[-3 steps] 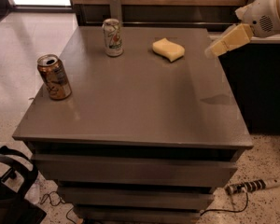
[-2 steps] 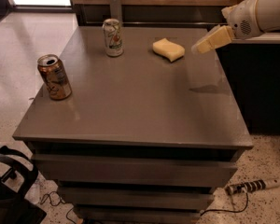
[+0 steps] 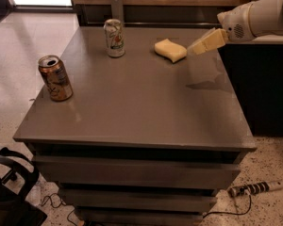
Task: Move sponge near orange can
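The grey table is seen with everything on it left where it lay a second ago. The white arm has been brought in from the right edge, and the gripper is now held just beside the sponge; whether it is spread or closed cannot be told. The sponge lies far right, well apart from the orange can at the left, so only the approach is judged done. No writing can be read on that can or the white can.

No lettering can really be read on the coppery orange drink can, the white green-red printed can, or the yellowish-padded gripper held just beside the pale yellow sponge.
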### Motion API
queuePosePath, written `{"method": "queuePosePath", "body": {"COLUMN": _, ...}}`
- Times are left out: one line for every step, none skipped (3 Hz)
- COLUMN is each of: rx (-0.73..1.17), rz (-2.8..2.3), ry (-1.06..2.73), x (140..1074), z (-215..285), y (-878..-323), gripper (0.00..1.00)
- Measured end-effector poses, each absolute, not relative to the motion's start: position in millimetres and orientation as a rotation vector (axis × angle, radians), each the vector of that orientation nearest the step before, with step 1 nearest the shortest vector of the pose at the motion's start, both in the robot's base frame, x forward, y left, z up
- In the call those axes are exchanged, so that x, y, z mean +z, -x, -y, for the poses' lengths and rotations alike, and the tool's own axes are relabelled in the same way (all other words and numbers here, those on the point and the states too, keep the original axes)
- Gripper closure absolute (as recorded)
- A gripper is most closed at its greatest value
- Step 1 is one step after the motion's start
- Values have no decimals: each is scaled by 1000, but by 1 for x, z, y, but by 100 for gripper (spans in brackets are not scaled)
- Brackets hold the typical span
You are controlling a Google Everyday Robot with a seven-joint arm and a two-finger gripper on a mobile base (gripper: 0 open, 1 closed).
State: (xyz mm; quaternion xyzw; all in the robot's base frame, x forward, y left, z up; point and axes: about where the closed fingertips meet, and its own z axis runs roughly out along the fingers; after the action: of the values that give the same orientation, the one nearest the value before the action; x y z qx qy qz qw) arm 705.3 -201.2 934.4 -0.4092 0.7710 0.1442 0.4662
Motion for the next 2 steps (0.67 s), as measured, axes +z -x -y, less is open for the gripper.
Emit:
{"method": "queuePosePath", "body": {"rx": 418, "rz": -1879, "ry": 938, "x": 912, "z": 196, "y": -728, "gripper": 0}}
{"method": "queuePosePath", "body": {"rx": 437, "rz": -1861, "ry": 885, "x": 894, "z": 192, "y": -744, "gripper": 0}}
